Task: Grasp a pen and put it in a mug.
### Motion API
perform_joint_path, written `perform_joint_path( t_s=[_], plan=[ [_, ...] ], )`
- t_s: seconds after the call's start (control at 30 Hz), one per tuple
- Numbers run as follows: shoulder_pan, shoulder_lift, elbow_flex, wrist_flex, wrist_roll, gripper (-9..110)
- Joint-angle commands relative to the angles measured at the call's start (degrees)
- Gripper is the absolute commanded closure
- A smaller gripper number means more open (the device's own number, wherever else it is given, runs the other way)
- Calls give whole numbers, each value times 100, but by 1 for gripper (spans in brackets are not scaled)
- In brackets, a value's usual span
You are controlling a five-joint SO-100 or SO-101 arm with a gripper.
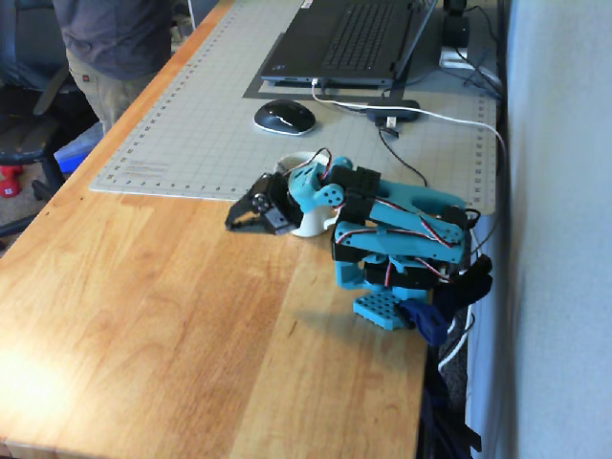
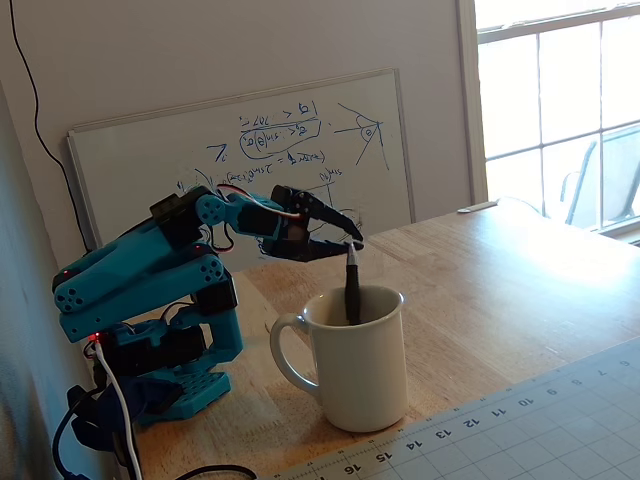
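The tool (image 2: 340, 235) is seen at the end of the folded blue arm (image 2: 140, 270), its black fingers (image 2: 318, 207) closed and empty; nothing is held between them. In a fixed view the same tool (image 1: 241, 218) points left, low over the wooden worktop (image 1: 172, 316), with its fingers closed.

Just beside the fingertips, the top end of the pen (image 2: 351, 285) is seen; whether it touches them cannot be told. The pen stands nearly upright inside the mug (image 2: 355, 360), its lower part hidden by the rim. In the other fixed view the pen cannot be made out.

The white mug rests on the worktop (image 2: 500, 290) close to the arm's base, its handle turned to the left in that view. In a fixed view only the rim and part of the side of the mug (image 1: 308, 224) are seen behind the arm (image 1: 402, 234).

Beyond the mug, a grey cutting mat (image 1: 191, 134) is laid, and on it a computer mouse (image 1: 284, 117) and a laptop (image 1: 349, 38). A whiteboard (image 2: 250, 150) leans against the wall behind the arm.
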Motion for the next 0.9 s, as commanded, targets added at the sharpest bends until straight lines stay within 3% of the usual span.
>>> perform_joint_path(
  t_s=[0.0, 0.4, 0.87],
  plan=[
    [-246, 35, 53, 360, -62, 101],
    [-589, 229, 114, 2619, 9, 101],
    [-589, 220, 352, 2786, 9, 101]
  ],
)
